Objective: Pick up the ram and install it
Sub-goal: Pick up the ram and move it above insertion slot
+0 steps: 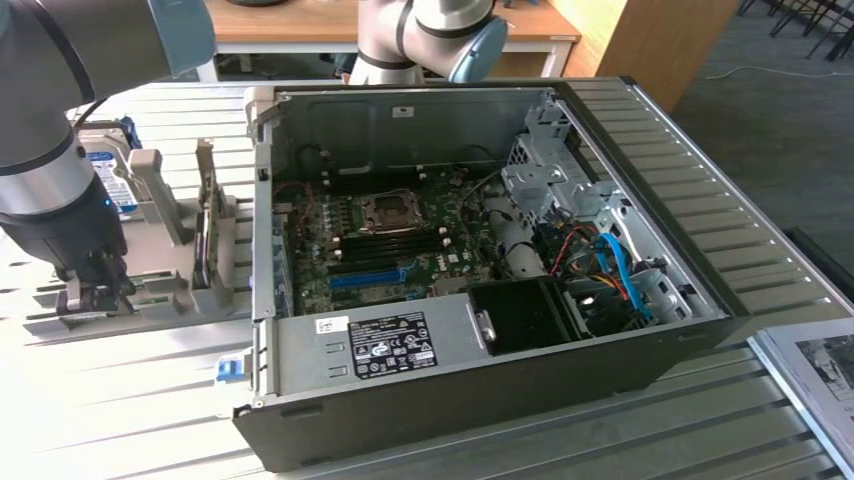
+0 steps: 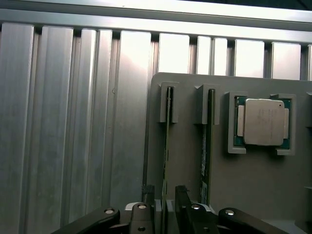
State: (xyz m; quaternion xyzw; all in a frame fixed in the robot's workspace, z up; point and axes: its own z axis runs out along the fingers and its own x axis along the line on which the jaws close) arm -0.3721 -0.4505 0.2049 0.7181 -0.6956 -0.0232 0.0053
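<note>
Your arm [image 1: 54,150] stood at the exterior view's left, beside the open PC case [image 1: 641,350]. Its forearm came down near-vertical and the wrist pointed straight at the slatted aluminium table [image 1: 120,400].

The gripper [image 1: 96,295] was low over the grey parts fixture [image 1: 174,290], well apart from the motherboard [image 1: 387,250] and its blue slot [image 1: 363,278].

In the wrist view the gripper [image 2: 165,192] was centred over the ram [image 2: 167,136]. This green stick stood on edge in a fixture [image 2: 185,170] slot. The fingers [image 2: 181,195] were spread, one on each side of the stick, with a narrow gap between each pad and the board. You had no pinch on it.

A second memory stick [image 2: 206,146] stood in the neighbouring slot, just beside the first and parallel to it. A CPU [image 2: 263,122] lay flat in its own pocket beyond that.
</note>
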